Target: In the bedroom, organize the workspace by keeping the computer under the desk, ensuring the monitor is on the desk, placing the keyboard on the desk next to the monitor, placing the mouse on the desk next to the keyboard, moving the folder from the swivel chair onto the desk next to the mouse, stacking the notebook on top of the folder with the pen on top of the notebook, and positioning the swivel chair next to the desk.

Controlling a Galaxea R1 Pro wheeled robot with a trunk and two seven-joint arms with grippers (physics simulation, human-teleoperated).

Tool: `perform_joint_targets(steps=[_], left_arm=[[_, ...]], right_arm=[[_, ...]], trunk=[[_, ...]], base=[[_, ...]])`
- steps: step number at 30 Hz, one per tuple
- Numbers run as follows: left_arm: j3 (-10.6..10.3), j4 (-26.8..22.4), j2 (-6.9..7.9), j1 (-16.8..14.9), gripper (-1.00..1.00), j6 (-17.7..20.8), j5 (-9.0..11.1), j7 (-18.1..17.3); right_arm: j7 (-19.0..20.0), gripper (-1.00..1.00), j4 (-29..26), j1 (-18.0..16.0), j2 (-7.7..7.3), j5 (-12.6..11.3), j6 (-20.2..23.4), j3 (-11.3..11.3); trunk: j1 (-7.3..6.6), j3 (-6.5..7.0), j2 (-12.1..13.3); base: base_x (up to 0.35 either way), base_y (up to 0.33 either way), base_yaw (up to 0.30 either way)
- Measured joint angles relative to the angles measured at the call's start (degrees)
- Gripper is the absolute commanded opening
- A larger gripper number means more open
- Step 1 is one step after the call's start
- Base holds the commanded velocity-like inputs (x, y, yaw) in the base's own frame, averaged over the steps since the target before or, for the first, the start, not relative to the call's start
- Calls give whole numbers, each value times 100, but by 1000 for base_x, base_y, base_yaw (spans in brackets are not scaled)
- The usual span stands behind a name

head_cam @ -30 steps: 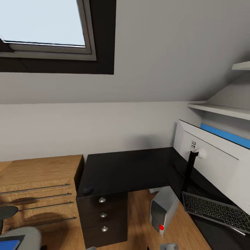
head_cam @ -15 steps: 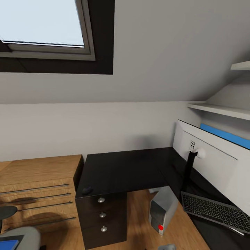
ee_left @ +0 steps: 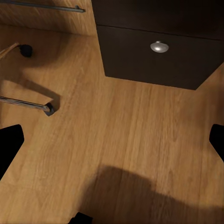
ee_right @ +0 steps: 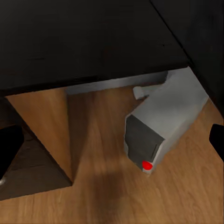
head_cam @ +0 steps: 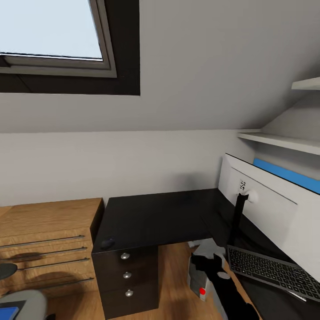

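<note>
Black glossy desk [head_cam: 155, 218] is stretching across the centre of your head view, with the monitor [head_cam: 271, 209] and keyboard [head_cam: 273, 271] sitting on it at the right. At lower centre, the computer [head_cam: 198, 278] is standing on the floor beneath it, your right arm [head_cam: 229, 289] crossing in front. Both grippers' fingers are showing spread wide at the wrist views' edges, gripping nothing. At the lower left corner, the folder [head_cam: 10, 312] is lying on the swivel chair [head_cam: 24, 304].

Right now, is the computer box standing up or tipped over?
Standing up, under the desk. The computer rests on the wooden floor, dark front panel and red button facing out.
</note>
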Motion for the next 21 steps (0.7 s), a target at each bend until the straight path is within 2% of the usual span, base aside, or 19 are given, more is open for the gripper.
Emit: perform_joint_targets(steps=[1,3,4,5,6,9,12,14,15,18,21], left_arm=[[0,1,0,0,100,-3,0,3],[0,3,0,0,100,-6,3,5],[3,4,0,0,100,-7,5,6],[5,3,0,0,100,-7,5,6],[2,4,0,0,100,-8,4,7],[3,3,0,0,100,-8,1,7],[5,3,0,0,100,-8,-6,8],[5,5,0,0,100,-8,-3,8],[7,14,0,0,100,-10,1,5],[9,48,2,0,100,-14,-1,1],[10,68,2,0,100,-20,-6,0]], right_arm=[[0,100,-52,-317,-1,-99,343,-104],[2,100,13,-800,-1,-234,716,-245],[1,100,161,-1096,-3,-297,866,-317],[1,100,254,-1227,-5,-323,920,-348],[-17,100,778,-1702,-49,-390,1053,-544],[-28,100,966,-1870,-121,-410,1077,-790],[-24,100,1068,-1935,-205,-423,1083,-1215],[-10,100,1076,-1947,-229,-434,1087,-1407],[9,100,1063,-1954,-243,-437,1092,-1589],[69,100,958,-1961,-242,-445,1109,-1841],[142,100,835,-1959,-238,-446,1114,-1947]], trunk=[[0,0,0],[0,1,1],[0,1,1],[0,0,0],[0,0,2],[0,-1,0],[0,-1,0],[0,-1,0],[0,-1,0],[0,-1,0],[0,-1,0]], base=[[0,-1,0],[0,0,0],[0,0,0],[0,0,0],[0,0,0],[0,0,0],[0,0,0],[0,0,0],[0,0,0],[0,0,0],[0,0,0]])
